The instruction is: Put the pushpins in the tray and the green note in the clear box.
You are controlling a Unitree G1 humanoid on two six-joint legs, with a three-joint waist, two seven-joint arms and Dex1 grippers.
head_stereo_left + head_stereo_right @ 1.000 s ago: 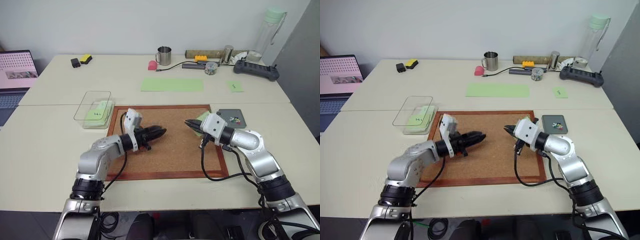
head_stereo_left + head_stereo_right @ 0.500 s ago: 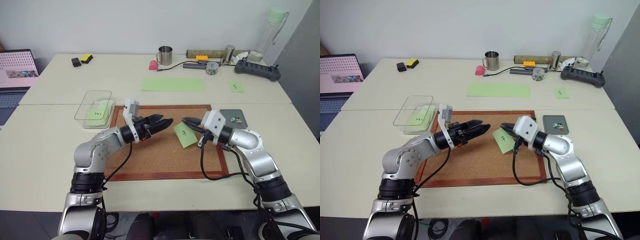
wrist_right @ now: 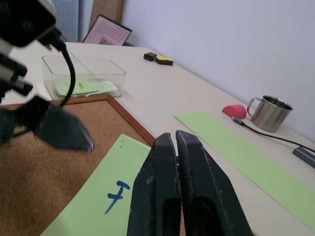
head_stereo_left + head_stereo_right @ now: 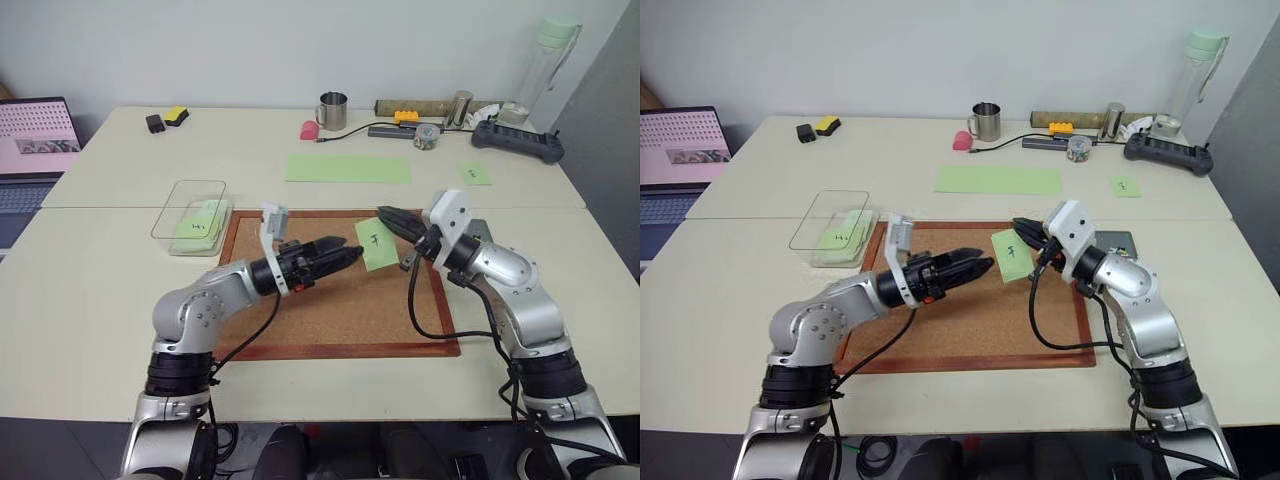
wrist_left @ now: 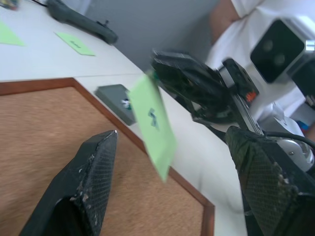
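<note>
Handoff step, looks like: right gripper [image 4: 386, 214] has its fingers clenched on the note [image 4: 378, 245], dangling over the corkboard [image 4: 330, 300]. Left gripper [image 4: 350, 254] sits beside it, fingers spread. Next it has to pinch the note and carry it to the box [image 4: 190, 215].

Green note [image 4: 378, 245] above the corkboard [image 4: 330, 300] (clear box [image 4: 190, 216] left, tray [image 4: 478, 230] right)

Silver arms, black cables, white wrist cameras, black end effectors.
</note>
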